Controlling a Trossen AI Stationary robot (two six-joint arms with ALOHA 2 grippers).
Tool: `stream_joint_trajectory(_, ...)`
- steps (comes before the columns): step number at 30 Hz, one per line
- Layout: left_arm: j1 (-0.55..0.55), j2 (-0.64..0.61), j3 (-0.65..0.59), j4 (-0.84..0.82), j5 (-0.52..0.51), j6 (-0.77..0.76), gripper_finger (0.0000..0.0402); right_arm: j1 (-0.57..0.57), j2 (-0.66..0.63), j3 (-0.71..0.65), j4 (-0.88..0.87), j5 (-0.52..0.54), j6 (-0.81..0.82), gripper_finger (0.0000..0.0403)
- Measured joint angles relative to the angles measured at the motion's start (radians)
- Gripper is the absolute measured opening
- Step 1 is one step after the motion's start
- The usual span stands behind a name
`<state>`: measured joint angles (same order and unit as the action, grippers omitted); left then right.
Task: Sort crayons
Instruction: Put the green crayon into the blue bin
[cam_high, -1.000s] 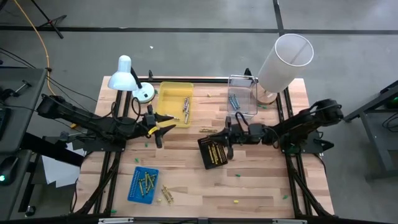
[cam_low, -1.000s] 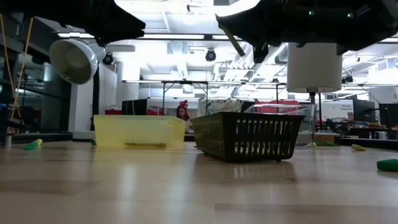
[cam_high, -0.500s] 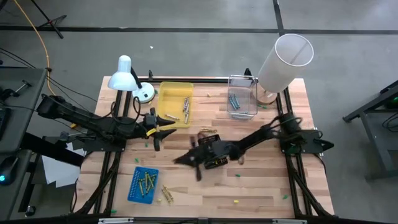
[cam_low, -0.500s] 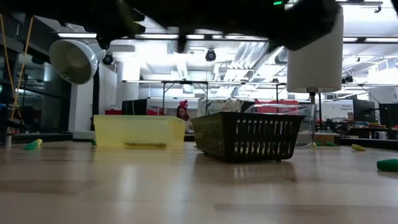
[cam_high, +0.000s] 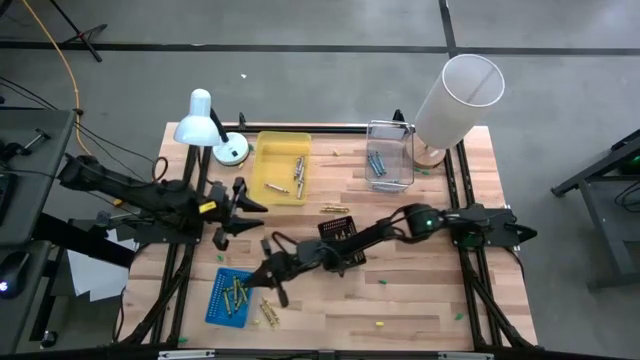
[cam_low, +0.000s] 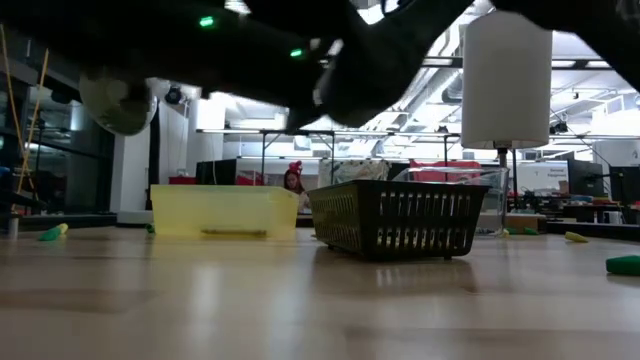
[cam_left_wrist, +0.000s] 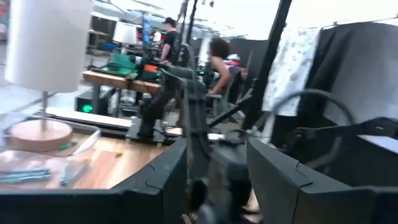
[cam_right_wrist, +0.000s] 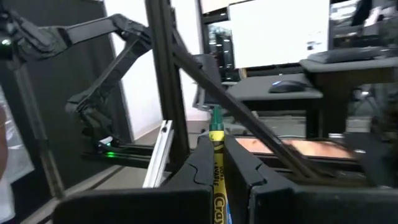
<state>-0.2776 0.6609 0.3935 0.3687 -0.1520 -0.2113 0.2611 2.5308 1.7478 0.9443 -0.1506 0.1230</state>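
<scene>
Right gripper (cam_right_wrist: 219, 163) clamped on slim yellow paper-wrapped crayon (cam_right_wrist: 217, 163).

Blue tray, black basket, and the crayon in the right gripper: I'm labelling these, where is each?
blue tray (cam_high: 217, 297): high view, bare left part of its floor.
black basket (cam_low: 395, 218): low view, front wall.
crayon (cam_right_wrist: 217, 163): right wrist view, yellow wrapper between the fingers.

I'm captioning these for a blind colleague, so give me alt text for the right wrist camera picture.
The right gripper is shut on a yellow crayon that stands up between its two dark fingers. Behind it are dark frame bars, the other robot arm and a desk with a monitor.
</scene>
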Motion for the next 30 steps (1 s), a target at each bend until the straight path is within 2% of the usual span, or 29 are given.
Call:
stream_joint_trajectory(6, -0.019, -0.007, 0.0, -0.01, -0.122, 0.022, 0.0154, 0.001, 0.124, 0.207, -0.057, -0.029, 0.001, 0.0)
stream_joint_trajectory(9, -0.019, -0.007, 0.0, -0.016, -0.129, 0.022, 0.0154, -0.003, 0.156, 0.254, -0.073, -0.03, 0.01, 0.0)
stream_joint_trajectory(13, -0.019, -0.007, 0.0, -0.017, -0.129, 0.022, 0.0154, -0.006, 0.16, 0.261, -0.109, 0.003, 0.008, 0.0)
stream_joint_trajectory(19, -0.019, -0.007, 0.0, -0.017, -0.147, 0.022, 0.0154, -0.006, 0.159, 0.261, -0.133, 0.123, 0.008, 0.0001)
stream_joint_trajectory(30, -0.018, -0.006, 0.0, -0.017, -0.151, 0.022, 0.0154, -0.002, 0.159, 0.26, -0.207, 0.138, 0.039, 0.001)
